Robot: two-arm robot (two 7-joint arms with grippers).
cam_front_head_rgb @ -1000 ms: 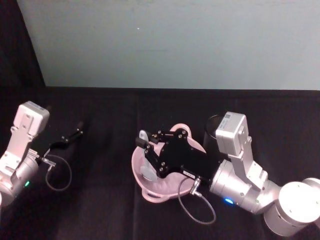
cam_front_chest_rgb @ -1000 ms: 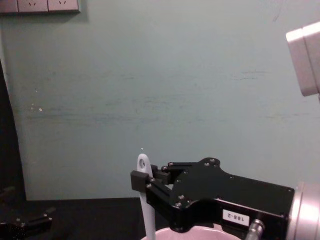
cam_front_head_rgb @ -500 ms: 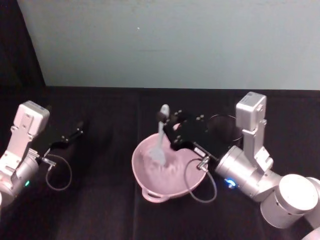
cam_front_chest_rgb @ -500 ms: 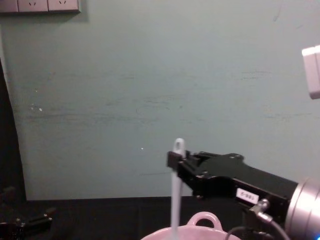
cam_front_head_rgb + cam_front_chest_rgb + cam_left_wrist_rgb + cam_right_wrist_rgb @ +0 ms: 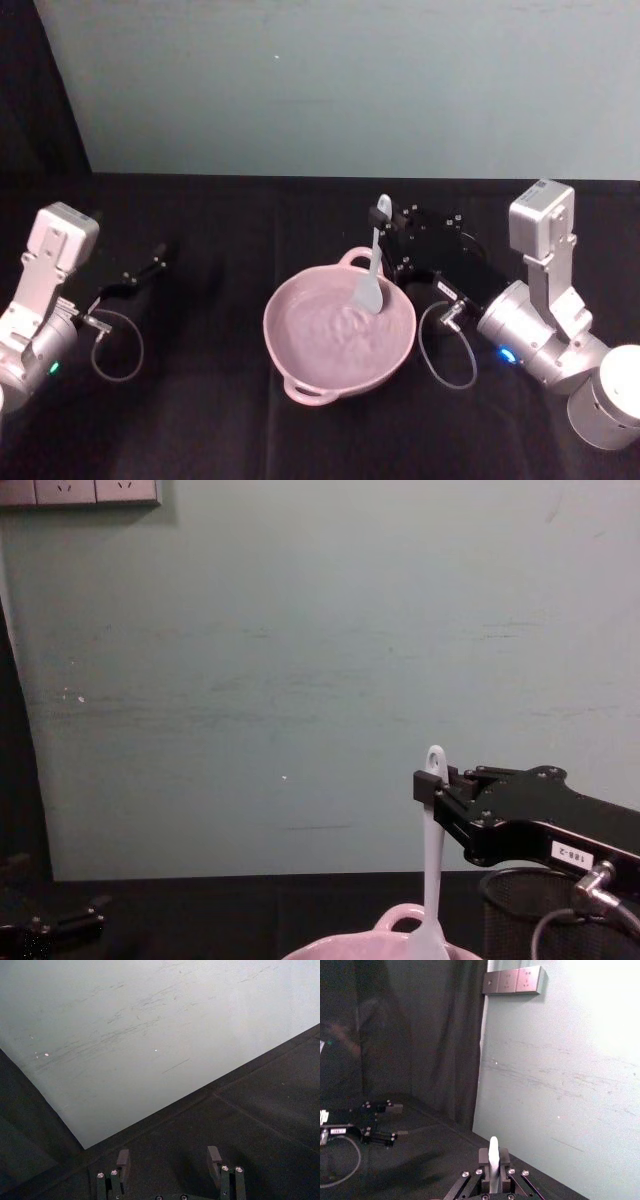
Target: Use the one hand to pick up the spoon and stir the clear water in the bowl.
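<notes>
Grips the slim white plastic spoon (image 5: 374, 262) in the black angular right gripper (image 5: 386, 222), fingers pressed tight on the long handle just below the oval hole at its tip. Holds it close to upright, tip up, greyish scoop down inside the wide pale pink bowl (image 5: 278, 300), at the far right part, near the small rounded loop handle on the far rim. Cannot tell whether the scoop touches the bottom. Shows a rippled look across the bowl's inside in the head view.

Reaches in from the right in the chest view: right gripper (image 5: 430, 785) roughly level, white label sticker on its side, silver cable connector behind it, spoon (image 5: 432, 860) straight down from the fingers to the bowl (image 5: 330, 952) at the lower edge. Just behind and below the gripper there, a black wire-mesh cup (image 5: 512, 905), to the right of the bowl.

Looks along the handle in the right wrist view: spoon (image 5: 493, 1147) clamped between the two fingers of the right gripper (image 5: 493, 1156).

Sits near the middle of the black table (image 5: 200, 420), a second loop on the near rim.

Rests well to the left of the bowl, low over the table: black left gripper (image 5: 150, 265), idle. Gapes wide in the left wrist view, left gripper (image 5: 168, 1160) with fingers (image 5: 122, 1160) far apart and nothing between them.
</notes>
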